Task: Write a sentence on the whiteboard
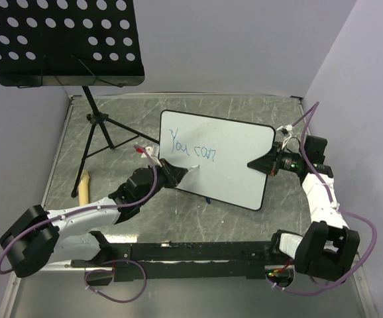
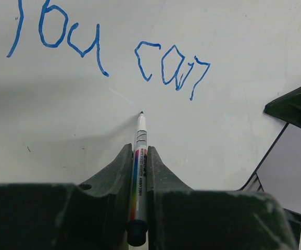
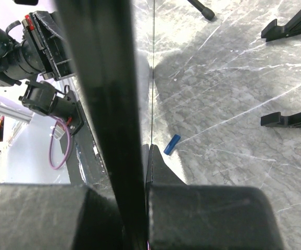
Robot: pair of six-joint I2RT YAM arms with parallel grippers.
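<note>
The whiteboard (image 1: 238,159) stands tilted in the middle of the table, with blue words "You can" (image 1: 191,147) on its upper left; the words also show in the left wrist view (image 2: 114,54). My left gripper (image 1: 178,173) is shut on a marker (image 2: 139,156) whose tip touches the board just below the first line. My right gripper (image 1: 261,163) is shut on the whiteboard's right edge (image 3: 109,104), which runs edge-on between its fingers. No second line of writing shows.
A black perforated music stand (image 1: 59,40) with tripod legs (image 1: 102,136) stands at the back left. A wooden piece (image 1: 83,185) lies by the left wall. A small blue cap (image 3: 172,144) lies on the table under the board. Black board feet (image 3: 288,120) show.
</note>
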